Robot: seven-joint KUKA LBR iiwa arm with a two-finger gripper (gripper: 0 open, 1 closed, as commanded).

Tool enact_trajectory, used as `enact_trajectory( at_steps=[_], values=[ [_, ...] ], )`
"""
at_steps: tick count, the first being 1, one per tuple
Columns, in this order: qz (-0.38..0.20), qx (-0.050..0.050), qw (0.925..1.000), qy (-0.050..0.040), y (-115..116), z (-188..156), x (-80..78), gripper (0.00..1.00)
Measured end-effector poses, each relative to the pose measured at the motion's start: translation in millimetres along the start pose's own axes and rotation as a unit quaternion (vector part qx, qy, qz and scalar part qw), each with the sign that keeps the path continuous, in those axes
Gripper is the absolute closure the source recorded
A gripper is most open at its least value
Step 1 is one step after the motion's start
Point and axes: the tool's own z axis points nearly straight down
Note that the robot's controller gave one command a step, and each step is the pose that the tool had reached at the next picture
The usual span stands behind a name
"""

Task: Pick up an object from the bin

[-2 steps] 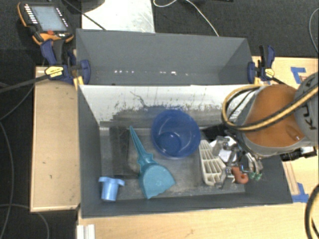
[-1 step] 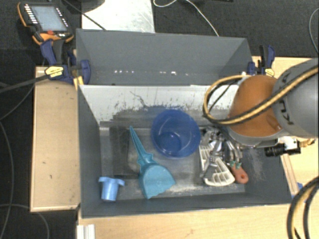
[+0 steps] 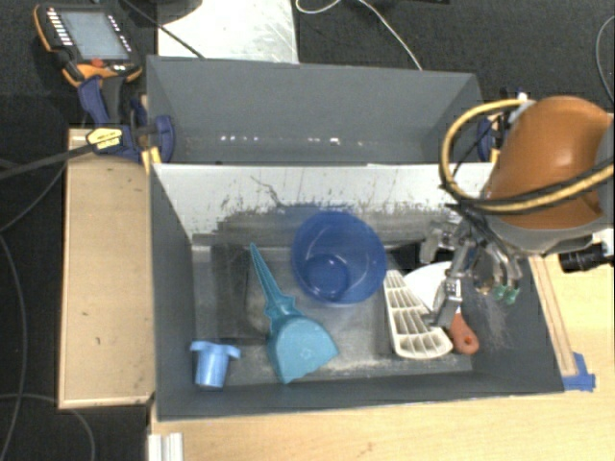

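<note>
Beside the tool (image 3: pixel 450 302) lies a white slotted spatula (image 3: pixel 411 323).

One camera, high above bin (image 3: pixel 317 113), tilted, seemingly from its front

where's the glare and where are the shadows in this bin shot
Camera view: glare washes the far inner wall of the bin near white, with a row of small bright spots higher up; the floor left of the blue bowl holds a dark patch, likely shadow.
</note>
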Motion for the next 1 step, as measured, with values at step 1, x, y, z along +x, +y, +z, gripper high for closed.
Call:
enact_trajectory(
  at_steps=[1],
  values=[
    [0.007,-0.002,0.9999,-0.0078,34.6,35.1,-28.3,0.0]
  ],
)
